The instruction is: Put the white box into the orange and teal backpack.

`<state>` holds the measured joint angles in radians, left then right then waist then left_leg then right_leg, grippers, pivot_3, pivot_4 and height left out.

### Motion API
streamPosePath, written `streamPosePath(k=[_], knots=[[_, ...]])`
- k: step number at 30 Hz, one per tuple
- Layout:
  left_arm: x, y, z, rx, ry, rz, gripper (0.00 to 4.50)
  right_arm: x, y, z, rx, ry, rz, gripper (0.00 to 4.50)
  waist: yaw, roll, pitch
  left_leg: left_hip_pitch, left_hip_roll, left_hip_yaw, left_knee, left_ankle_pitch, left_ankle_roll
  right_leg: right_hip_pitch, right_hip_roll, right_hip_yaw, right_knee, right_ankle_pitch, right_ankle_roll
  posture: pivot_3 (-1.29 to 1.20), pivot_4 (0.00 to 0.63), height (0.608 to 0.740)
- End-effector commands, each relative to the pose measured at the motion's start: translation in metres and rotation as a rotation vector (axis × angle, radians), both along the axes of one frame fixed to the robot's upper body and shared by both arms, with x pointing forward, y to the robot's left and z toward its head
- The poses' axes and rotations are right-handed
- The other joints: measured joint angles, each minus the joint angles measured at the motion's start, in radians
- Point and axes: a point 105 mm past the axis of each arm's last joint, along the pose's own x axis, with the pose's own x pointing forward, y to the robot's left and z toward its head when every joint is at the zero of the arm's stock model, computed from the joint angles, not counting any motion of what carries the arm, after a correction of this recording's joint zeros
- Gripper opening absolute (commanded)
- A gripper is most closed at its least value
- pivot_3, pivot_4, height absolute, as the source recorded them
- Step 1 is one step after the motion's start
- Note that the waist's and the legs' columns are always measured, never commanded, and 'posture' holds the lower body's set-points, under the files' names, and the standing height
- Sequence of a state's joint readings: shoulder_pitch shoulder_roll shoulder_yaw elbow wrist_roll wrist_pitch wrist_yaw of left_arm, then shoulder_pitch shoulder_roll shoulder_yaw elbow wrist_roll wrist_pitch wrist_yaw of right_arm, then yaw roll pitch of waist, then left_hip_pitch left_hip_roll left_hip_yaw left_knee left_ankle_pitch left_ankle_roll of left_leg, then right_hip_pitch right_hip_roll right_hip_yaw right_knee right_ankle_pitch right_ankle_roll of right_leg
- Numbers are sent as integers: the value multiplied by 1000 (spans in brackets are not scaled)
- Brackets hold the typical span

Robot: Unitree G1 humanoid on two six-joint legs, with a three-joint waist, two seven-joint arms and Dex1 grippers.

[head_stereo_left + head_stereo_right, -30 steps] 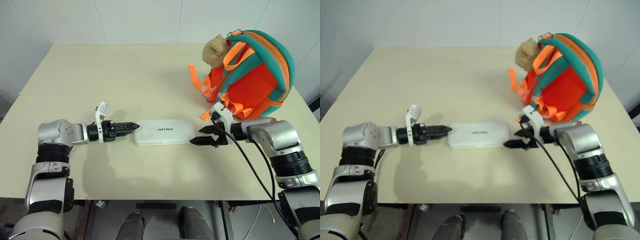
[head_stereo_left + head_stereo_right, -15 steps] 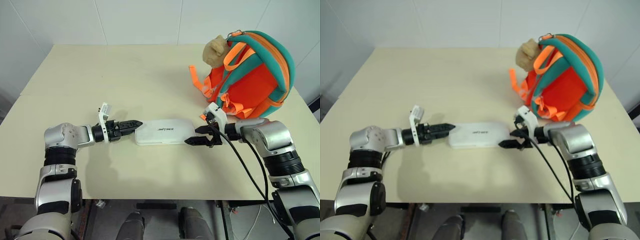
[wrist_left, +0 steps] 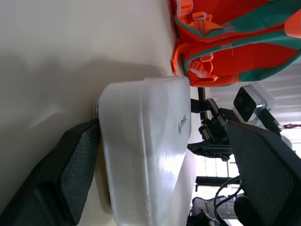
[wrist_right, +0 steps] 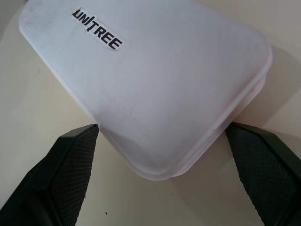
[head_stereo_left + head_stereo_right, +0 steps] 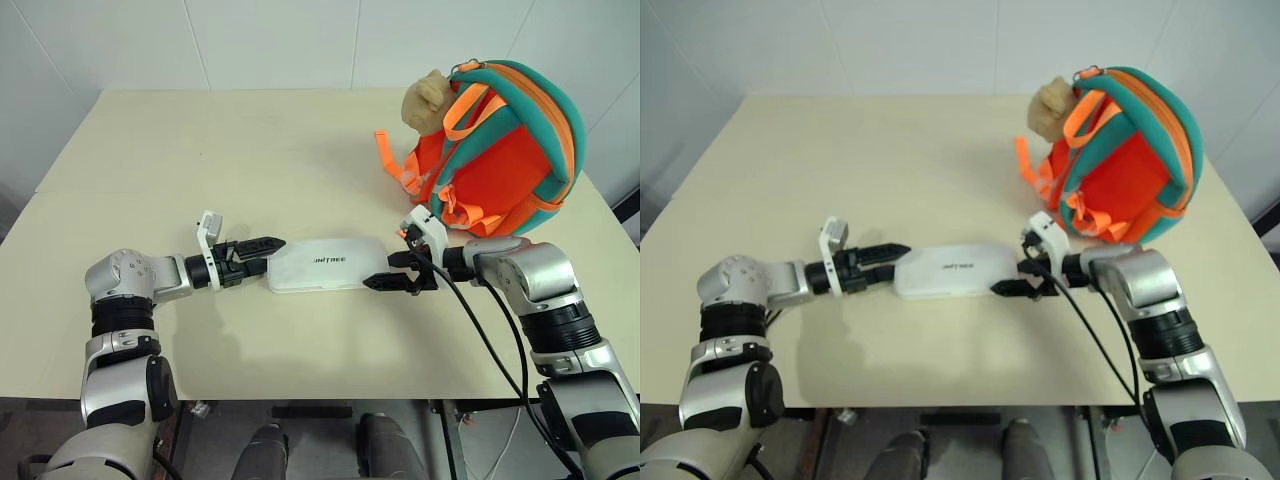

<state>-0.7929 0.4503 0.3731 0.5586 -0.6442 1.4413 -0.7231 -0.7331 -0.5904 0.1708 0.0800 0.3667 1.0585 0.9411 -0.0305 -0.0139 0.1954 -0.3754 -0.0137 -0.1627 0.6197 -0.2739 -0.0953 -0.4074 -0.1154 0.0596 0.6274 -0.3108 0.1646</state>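
White box [image 5: 327, 265] between both spread grippers

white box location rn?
The white box lies flat on the table near its middle, between the open left gripper and the open right gripper, with the orange and teal backpack behind, to the robot's right.

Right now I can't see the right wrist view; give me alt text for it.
The white box, "UNITREE" lettering on its lid, lies flat on the beige table. One corner sits between the open right pincer, whose two black fingers flank that corner.
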Motion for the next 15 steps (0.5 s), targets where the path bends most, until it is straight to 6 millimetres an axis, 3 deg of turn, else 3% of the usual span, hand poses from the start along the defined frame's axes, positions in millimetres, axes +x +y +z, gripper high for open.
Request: streamPosePath(k=[1, 7, 11, 15], knots=[[-10, -9, 1, -17, 5, -68, 4459, -3, 10, 5, 23, -15, 28, 4500, -1, 0, 0, 0, 0, 0, 0, 0, 0, 0, 0, 0, 0, 0, 0, 0, 150, 740], [-18, -8, 2, -6, -8, -110, 4459, -2, 11, 5, 32, -17, 21, 4500, -6, 0, 0, 0, 0, 0, -1, 0, 0, -1, 0, 0, 0, 0, 0, 0, 150, 740], [-18, -7, -1, 3, -7, -109, 3639, -3, 13, 5, 37, -17, 22, 4500, -7, 0, 0, 0, 0, 1, -1, 0, 0, -1, 0, 1, 0, 0, 0, 0, 150, 740], [-17, -6, 1, -7, -19, -102, 2456, -3, 13, 6, 40, -19, 21, 4500, -7, 0, 0, 0, 0, 1, -1, 0, 0, -1, 0, 1, 0, 0, 0, 0, 150, 740]])
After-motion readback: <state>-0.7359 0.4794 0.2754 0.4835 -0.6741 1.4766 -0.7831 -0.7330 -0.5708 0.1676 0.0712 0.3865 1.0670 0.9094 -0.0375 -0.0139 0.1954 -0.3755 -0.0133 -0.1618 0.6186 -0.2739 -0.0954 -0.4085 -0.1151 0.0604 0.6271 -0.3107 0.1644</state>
